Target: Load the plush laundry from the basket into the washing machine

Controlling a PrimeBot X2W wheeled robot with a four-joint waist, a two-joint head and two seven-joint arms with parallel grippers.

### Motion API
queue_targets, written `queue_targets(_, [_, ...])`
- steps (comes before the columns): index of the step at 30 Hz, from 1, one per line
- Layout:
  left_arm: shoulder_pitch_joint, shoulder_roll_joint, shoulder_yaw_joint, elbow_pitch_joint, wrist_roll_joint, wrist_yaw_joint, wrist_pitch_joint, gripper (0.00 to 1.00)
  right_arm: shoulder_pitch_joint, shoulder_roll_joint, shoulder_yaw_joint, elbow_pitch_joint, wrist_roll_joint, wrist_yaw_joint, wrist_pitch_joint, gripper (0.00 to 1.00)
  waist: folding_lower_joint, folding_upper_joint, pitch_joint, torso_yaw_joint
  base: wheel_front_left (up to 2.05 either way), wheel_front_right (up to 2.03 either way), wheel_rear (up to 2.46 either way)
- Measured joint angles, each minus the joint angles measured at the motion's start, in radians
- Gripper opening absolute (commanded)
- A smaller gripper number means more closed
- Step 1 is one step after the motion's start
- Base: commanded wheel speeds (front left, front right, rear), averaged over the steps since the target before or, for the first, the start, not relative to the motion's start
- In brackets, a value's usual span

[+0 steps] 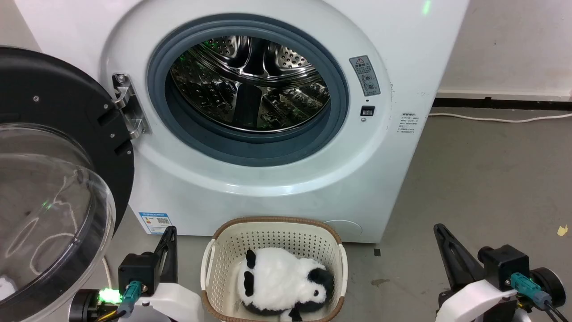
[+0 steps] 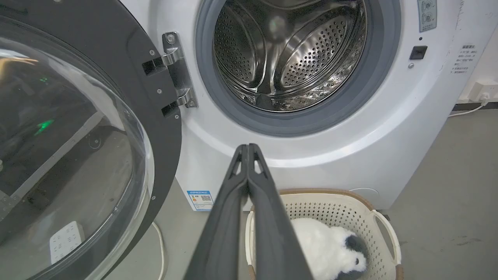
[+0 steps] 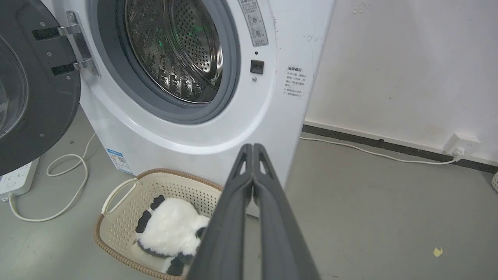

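Washing machine [image 1: 380, 179] seen front on, its black-framed door [image 1: 67, 112] swung wide to the robot's left on a steel hinge [image 1: 129, 109]. The round opening, ringed by the grey gasket [image 1: 250, 150], gives onto the steel drum [image 1: 248, 85] with nothing across it. The door's clear bulge reaches down close to the left gripper [image 1: 171, 230] and crowds that side. Bare grey floor [image 1: 482, 179] lies open to the right.

The basket [image 1: 272, 220] stands on the floor just before the washer's base, below the opening and between the two grippers in the head view. The plush laundry [image 1: 277, 279] lies inside it, white fur uppermost. Both the left gripper and the right gripper [image 1: 438, 227] hang apart from the basket, fingers pressed together and holding nothing (each wrist view shows this plainly).

A white cable [image 1: 491, 119] runs along the foot of the wall [image 3: 408, 58] to a socket [image 3: 461, 144]. A power strip [image 3: 15, 179] with a looped cord lies on the floor under the door. A small yellow scrap [image 1: 562, 230] lies far right.

The basket's near rim runs off the head view's lower edge. In each wrist view the fingers cover part of the basket and plush. The drum's depth is dim and full of reflections.
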Motion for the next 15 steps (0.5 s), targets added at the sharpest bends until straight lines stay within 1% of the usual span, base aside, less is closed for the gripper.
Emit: queue_targets(15, [0.0,0.0,0.0,0.0,0.0,0.0,0.0,0.0,0.0,0.0,0.0,0.0,0.0,0.0,0.0,0.0,0.0,0.0,0.0,0.0,0.0,0.0,0.0])
